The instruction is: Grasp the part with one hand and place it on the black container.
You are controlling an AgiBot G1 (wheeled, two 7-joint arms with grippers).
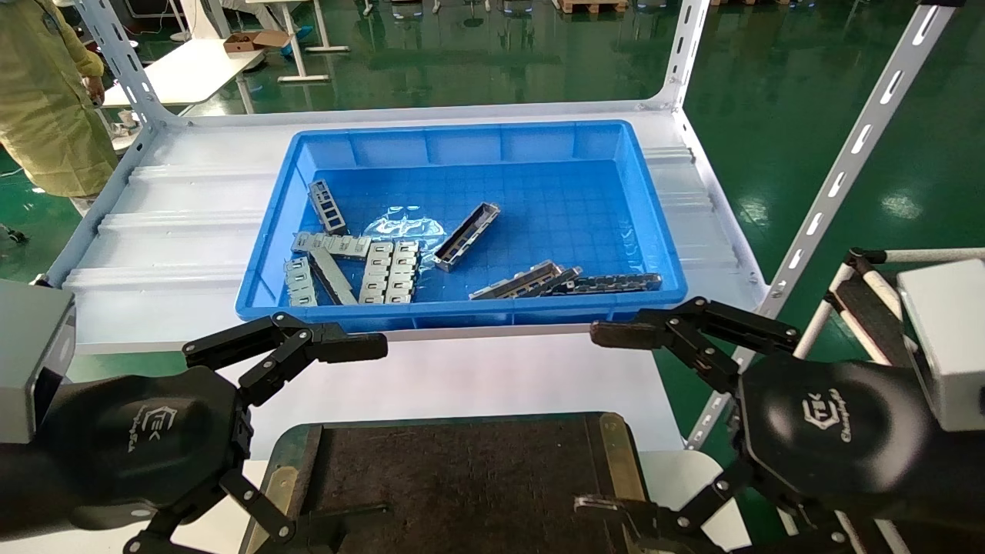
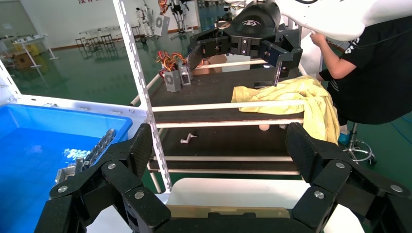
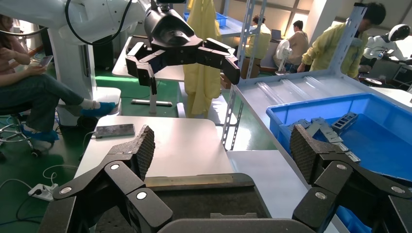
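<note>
Lying in the blue bin (image 1: 650,231): the part (image 1: 466,235), perhaps tilted.

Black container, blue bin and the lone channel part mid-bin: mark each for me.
black container (image 1: 462,477): head view, bare dark surface.
blue bin (image 1: 462,132): head view, far rim.
channel part (image 1: 466,235): head view, middle of its length.

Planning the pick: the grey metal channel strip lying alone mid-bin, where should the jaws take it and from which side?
Grip the grey metal channel strip at mid-length, jaws across its narrow width on the two raised side walls, coming straight down from above. It lies diagonal and apart from the other parts on the blue plastic bin floor, so the wrist likely needs turning to match.
</note>
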